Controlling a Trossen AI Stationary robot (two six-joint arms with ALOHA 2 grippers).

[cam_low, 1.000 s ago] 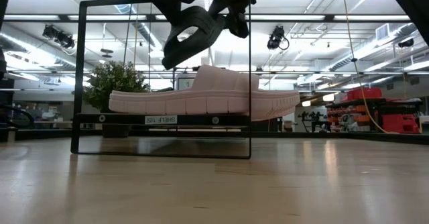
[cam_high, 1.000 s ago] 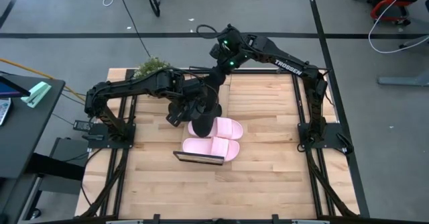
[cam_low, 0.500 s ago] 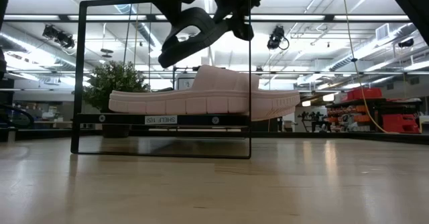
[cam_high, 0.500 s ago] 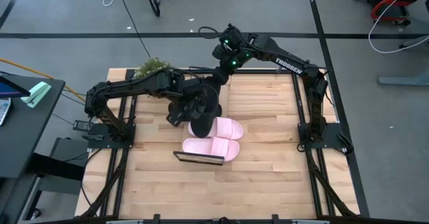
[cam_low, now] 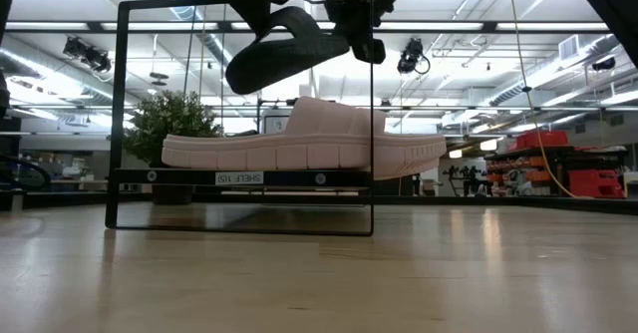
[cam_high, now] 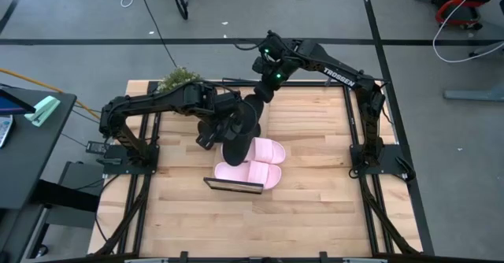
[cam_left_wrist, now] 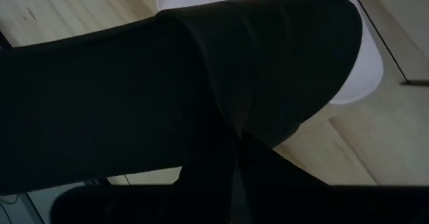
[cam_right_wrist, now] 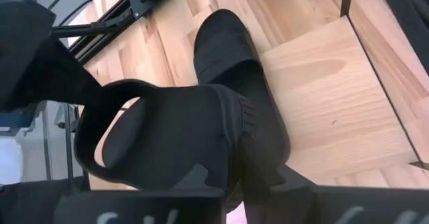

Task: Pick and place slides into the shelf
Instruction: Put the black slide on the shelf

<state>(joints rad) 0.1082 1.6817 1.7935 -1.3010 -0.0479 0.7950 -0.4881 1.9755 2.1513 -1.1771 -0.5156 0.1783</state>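
Two pale pink slides [cam_high: 253, 161] lie side by side on the shelf [cam_low: 239, 178], near its black wire end frame [cam_high: 233, 186]. A black slide [cam_high: 239, 137] hangs in the air above them and also shows in the low view [cam_low: 284, 49]. My right gripper [cam_high: 258, 94] is shut on its higher end. My left gripper [cam_high: 219, 127] is close against the slide's strap side, and the slide [cam_left_wrist: 201, 83] fills its wrist view. A second black slide [cam_right_wrist: 228, 49] lies flat on light wood below; shelf plank or tabletop, I cannot tell. My right gripper holds the black slide by its raised end [cam_low: 351, 40], coming slanting down from the table's far right. The slide is lifted clear above the pink slides and tilts, its free end [cam_low: 234, 74] lower and toward the table's left. The slide hides the contact in the wrist view.
A small green plant [cam_high: 178, 79] stands at the table's far left corner. The wire end frame [cam_low: 371, 124] rises around the pink slides. Bare tabletop [cam_high: 315, 208] lies toward the near and right edges.
My right gripper has come down a little toward the near edge. The black slide has tipped from a steep tilt to a flatter one: its held end has come down and its free end has swung out toward the table's left.
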